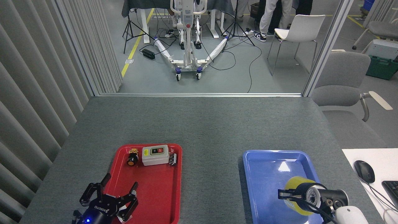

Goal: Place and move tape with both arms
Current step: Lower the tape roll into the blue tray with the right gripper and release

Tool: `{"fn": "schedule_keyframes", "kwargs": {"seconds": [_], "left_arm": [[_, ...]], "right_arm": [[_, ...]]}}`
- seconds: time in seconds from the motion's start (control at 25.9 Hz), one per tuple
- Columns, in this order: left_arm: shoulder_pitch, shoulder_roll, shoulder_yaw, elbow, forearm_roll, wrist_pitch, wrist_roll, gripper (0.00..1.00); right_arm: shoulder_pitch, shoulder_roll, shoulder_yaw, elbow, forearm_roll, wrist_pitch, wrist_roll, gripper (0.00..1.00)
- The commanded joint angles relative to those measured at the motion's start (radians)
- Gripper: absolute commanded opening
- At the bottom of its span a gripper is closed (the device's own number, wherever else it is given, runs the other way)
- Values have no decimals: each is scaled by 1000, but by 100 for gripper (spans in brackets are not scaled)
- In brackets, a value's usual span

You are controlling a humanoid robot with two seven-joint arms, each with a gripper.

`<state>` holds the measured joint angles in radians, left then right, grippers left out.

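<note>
The tape, a yellow roll, is held above the near part of the blue tray at the lower right. My right gripper is shut on it, black fingers clamping the roll's left side, and the wrist covers much of the roll. My left gripper is at the lower left, over the near left corner of the red tray. It is open, its black fingers spread with nothing between them.
On the far end of the red tray lie a grey switch box, a small yellow-black button part and a small black-and-silver piece. A mouse and a keyboard edge sit on white board at right.
</note>
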<state>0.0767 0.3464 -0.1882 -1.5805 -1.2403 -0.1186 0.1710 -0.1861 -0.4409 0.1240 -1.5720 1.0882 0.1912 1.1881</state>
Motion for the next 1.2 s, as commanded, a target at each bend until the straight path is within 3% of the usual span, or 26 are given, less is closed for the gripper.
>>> {"fn": "schedule_keyframes", "kwargs": {"seconds": [0.0,0.39,0.46,0.62,0.7,1.16], "left_arm": [[0,-3,0,4,1,1,1,99],[-15,-1,0,36,2,1,1,99],[-18,-4,0,43,2,1,1,99],[-25,-6,-2,45,2,-1,2,99],[-25,-7,-4,45,2,-1,2,99],[-37,-3,-2,43,4,-1,4,99]], "right_arm": [[-27,-9,2,6,-25,54,62,12],[-44,-10,20,24,-18,111,56,24],[-47,-12,20,29,-14,113,54,36],[-50,-13,20,41,-11,134,27,74],[-50,-19,20,41,-11,151,4,86],[-49,-22,20,30,-11,154,-32,96]]}}
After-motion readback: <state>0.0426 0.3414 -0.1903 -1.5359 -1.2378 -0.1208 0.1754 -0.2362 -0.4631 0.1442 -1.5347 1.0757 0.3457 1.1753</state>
